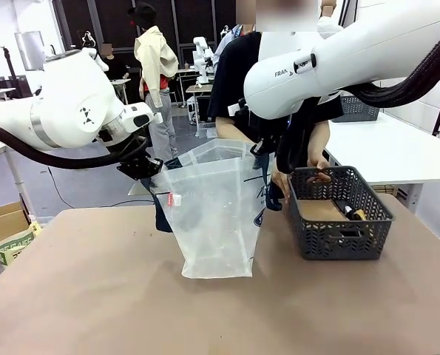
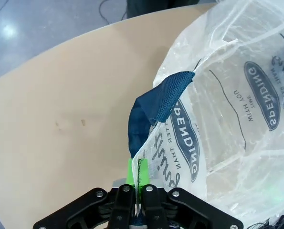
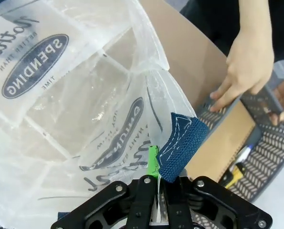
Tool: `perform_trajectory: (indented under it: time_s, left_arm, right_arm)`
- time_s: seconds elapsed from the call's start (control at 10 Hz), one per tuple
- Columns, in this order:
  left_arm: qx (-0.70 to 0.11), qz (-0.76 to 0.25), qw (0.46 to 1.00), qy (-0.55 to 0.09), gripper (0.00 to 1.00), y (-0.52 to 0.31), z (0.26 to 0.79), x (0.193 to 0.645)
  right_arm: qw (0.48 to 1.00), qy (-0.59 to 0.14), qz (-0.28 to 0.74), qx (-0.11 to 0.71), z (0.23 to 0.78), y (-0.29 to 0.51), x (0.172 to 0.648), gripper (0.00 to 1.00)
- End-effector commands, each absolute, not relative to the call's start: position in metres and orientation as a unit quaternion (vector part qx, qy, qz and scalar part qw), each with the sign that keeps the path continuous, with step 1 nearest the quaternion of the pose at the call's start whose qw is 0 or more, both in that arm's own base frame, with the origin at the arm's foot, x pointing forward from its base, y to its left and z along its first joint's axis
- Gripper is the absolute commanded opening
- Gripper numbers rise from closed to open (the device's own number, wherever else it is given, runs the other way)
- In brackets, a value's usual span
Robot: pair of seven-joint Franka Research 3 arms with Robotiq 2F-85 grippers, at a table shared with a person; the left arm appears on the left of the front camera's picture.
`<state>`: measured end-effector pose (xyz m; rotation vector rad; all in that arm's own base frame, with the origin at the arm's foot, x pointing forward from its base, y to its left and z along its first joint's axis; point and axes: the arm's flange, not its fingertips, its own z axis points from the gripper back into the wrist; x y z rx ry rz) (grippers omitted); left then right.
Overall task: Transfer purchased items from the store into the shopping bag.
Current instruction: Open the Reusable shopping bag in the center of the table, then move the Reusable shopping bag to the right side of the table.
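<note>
A: How far along is the packing?
B: Barely starting: the left gripper and right gripper are each pinching shut on the rim of the shopping bag, holding it open mid-table, and it is looking empty
A: And the store?
B: Sitting just beside the bag, items lying inside, a person's hand touching its rim

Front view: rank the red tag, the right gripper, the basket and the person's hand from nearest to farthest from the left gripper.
From the left gripper:
1. Red tag, on the bag's left edge.
2. Right gripper, at the bag's right edge.
3. Hand and basket, far right: the hand is at the basket's far rim, too close to call.
</note>
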<state>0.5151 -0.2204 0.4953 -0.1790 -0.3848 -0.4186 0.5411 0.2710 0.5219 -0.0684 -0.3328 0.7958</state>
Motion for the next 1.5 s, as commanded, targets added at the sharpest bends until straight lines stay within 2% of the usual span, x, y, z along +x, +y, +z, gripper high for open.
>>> perform_trajectory:
  time_s: [0.0, 0.1, 1.4]
  left_arm:
    - [-0.095, -0.234, 0.949, -0.191, 0.0, -0.226, 0.493, 0.515]
    - [-0.088, -0.206, 0.956, -0.19, 0.0, -0.22, 0.495, 0.515]
    - [-0.088, -0.206, 0.956, -0.19, 0.0, -0.22, 0.495, 0.515]
  right_arm:
    - [0.901, -0.166, 0.401, -0.025, 0.511, 0.268, 0.538, 0.0]
    - [0.908, -0.161, 0.386, -0.033, 0.522, 0.271, 0.541, 0.0]
    - [0.908, -0.161, 0.386, -0.033, 0.522, 0.271, 0.541, 0.0]
